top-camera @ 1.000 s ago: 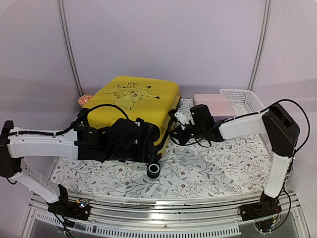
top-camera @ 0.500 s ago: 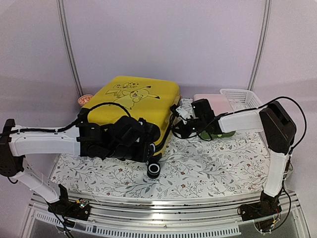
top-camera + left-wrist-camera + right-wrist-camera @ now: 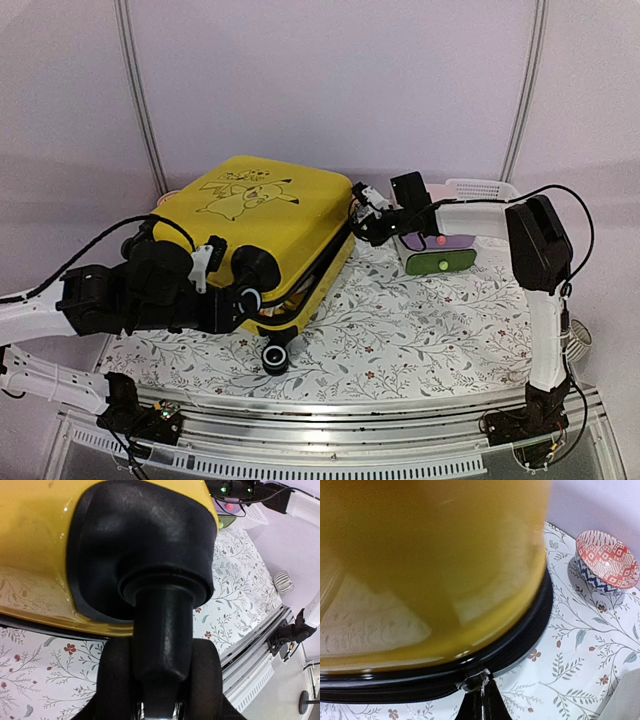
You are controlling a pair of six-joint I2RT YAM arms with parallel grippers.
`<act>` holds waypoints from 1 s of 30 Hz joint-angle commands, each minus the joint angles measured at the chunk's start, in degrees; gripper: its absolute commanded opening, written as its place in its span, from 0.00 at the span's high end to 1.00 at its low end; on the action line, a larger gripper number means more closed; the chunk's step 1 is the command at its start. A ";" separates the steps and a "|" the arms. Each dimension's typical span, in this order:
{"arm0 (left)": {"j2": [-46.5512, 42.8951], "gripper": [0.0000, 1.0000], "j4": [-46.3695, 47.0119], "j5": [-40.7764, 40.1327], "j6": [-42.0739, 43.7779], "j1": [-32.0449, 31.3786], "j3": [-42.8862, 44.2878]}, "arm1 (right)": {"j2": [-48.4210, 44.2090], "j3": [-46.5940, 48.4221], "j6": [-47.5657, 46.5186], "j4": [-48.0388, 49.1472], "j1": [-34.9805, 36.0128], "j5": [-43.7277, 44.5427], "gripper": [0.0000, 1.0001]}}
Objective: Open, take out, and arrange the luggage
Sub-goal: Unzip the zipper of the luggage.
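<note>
- Luggage (image 3: 262, 222) lies flat on the floral cloth (image 3: 420, 335), drawing face up, and looks slightly open.
- Black wheel (image 3: 275, 357) sticks out at the near corner.
- Left gripper (image 3: 243, 293) is against the luggage's near edge, just above that wheel.
- Right gripper (image 3: 362, 224) is at the right-side zipper seam.
- Pink-and-green drawer box (image 3: 440, 258) sits just behind the right arm, with the white basket (image 3: 482, 189) beyond it.

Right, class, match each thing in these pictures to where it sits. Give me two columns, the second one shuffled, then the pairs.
1 glossy yellow hard-shell suitcase
2 small pink-and-green drawer box
3 white mesh plastic basket
4 red-patterned ceramic bowl

A farthest to the right in the top view
B left half of the floral cloth
C on the cloth beyond the suitcase's zipper edge, apart from it
D in front of the basket, under the right arm

Pairs: 1-B, 2-D, 3-A, 4-C
</note>
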 commanded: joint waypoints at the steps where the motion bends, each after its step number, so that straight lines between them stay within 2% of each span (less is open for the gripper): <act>1: -7.25 0.89 -8.08 3.50 -3.23 -0.74 -1.62 | 5.26 8.96 -1.08 -1.62 -4.45 7.86 0.98; 5: -12.16 0.89 -8.55 5.54 -3.28 -0.68 -3.48 | 6.98 12.38 -0.75 -2.47 -4.46 10.12 0.97; 9: -14.38 0.88 -4.91 9.21 -2.72 -0.72 -6.63 | 6.06 12.46 0.01 -2.72 -4.42 7.97 0.91; 15: -12.58 0.81 -1.94 10.58 -1.94 -0.65 -8.21 | -0.57 4.25 1.41 0.05 -4.03 1.80 0.76; 19: -13.64 0.61 -0.33 10.11 -2.15 -0.67 -9.01 | -8.05 -4.37 1.56 3.91 -2.93 0.34 0.64; 27: -17.03 0.21 4.11 8.76 -5.06 0.95 -8.99 | -16.18 -10.80 3.70 4.67 -1.61 -6.56 0.56; 30: -16.87 0.14 1.86 9.51 -5.52 2.51 -7.90 | -16.76 -10.67 5.02 4.70 -1.64 -8.73 0.53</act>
